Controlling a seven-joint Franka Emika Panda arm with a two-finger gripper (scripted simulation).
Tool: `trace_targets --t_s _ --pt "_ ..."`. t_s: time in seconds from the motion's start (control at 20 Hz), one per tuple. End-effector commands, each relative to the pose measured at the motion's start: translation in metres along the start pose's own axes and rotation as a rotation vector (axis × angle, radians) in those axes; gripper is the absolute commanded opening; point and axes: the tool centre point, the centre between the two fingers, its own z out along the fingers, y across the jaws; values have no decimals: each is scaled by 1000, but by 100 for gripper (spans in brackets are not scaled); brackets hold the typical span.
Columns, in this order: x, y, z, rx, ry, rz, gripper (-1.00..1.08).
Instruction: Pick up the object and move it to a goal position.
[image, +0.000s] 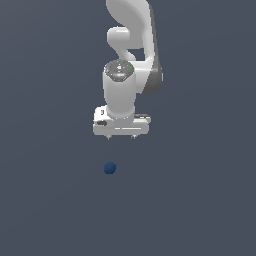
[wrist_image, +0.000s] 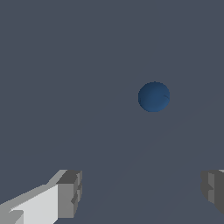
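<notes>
In the exterior view the white Panda arm (image: 131, 50) is hanging down from the top of the picture, its wrist pointing straight at the flat grey-blue floor (image: 200, 200), and the gripper (image: 121, 136) is sitting at the bottom of it with only two short finger stubs peeking out under the broad white hand. The ball (image: 110, 168), small, dark blue and smooth, is lying on the floor below the gripper and a touch toward the exterior view's left, clear of the fingers with open space between them. It is looking much narrower than the hand above it. Switching to the wrist view, the ball (wrist_image: 154, 96) is showing as a round blue disc against the plain floor (wrist_image: 65, 65), out ahead of the fingers (wrist_image: 70, 194) and not between them. The two grey fingertip pads are standing far apart, one at each side of the picture, with one white finger body leading into the nearer pad, so the gripper (wrist_image: 141, 192) is spread wide and carrying nothing. Nothing is touching the ball here.
</notes>
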Motion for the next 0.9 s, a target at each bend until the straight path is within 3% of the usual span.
trace_targets --t_s 0.0,0.45,0.85 --pt "0 0 0 0 0 0 100" --pt "11 -27 -22 -5 51 -31 100" --pt "16 -21 -16 -2 47 -22 100"
